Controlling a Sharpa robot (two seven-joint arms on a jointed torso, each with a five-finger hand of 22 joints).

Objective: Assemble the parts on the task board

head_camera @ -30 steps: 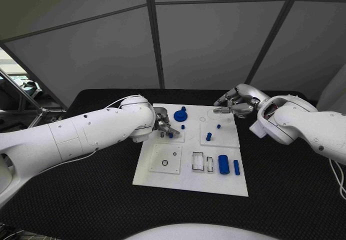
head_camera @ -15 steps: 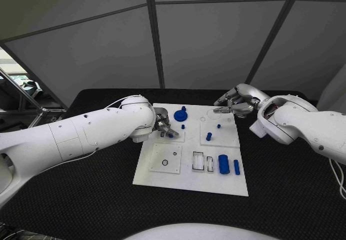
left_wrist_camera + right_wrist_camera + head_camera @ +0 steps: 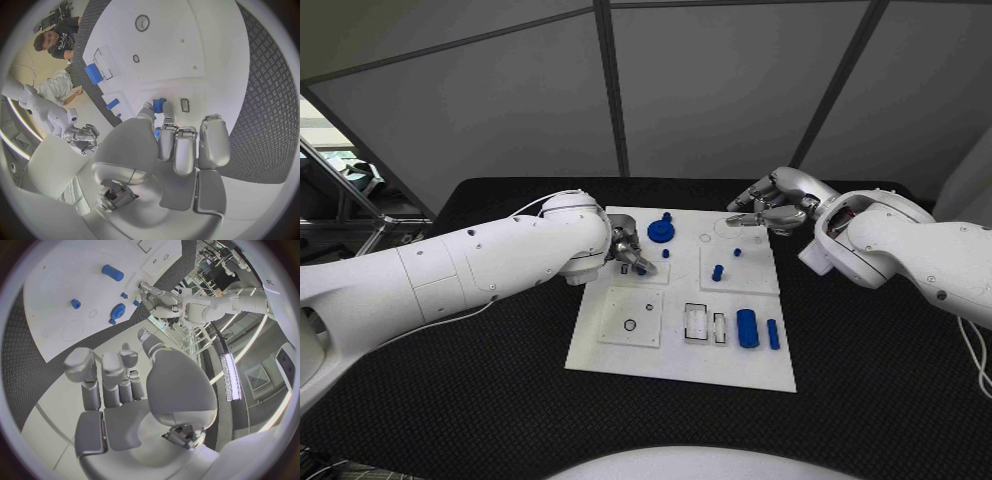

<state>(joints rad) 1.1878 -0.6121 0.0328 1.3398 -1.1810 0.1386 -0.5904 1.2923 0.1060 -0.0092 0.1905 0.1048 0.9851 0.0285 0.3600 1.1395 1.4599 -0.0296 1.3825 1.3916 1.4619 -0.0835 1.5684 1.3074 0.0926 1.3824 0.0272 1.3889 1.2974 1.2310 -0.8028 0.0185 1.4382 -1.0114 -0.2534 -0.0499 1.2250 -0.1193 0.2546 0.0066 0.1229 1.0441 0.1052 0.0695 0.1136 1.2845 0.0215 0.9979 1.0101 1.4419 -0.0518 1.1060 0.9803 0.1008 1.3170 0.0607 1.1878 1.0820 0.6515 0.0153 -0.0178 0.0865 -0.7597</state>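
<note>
Peg [image 3: 159,105] between left hand [image 3: 629,255] fingertips

left hand [image 3: 629,256]: mostly hidden behind its own arm, over the task board [image 3: 646,345]
small blue part [image 3: 158,105]: partly covered by fingertips

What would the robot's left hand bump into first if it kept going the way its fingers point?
Probably the task board. The left hand pinches a small blue part, which would likely touch first, beside a small slot.
</note>
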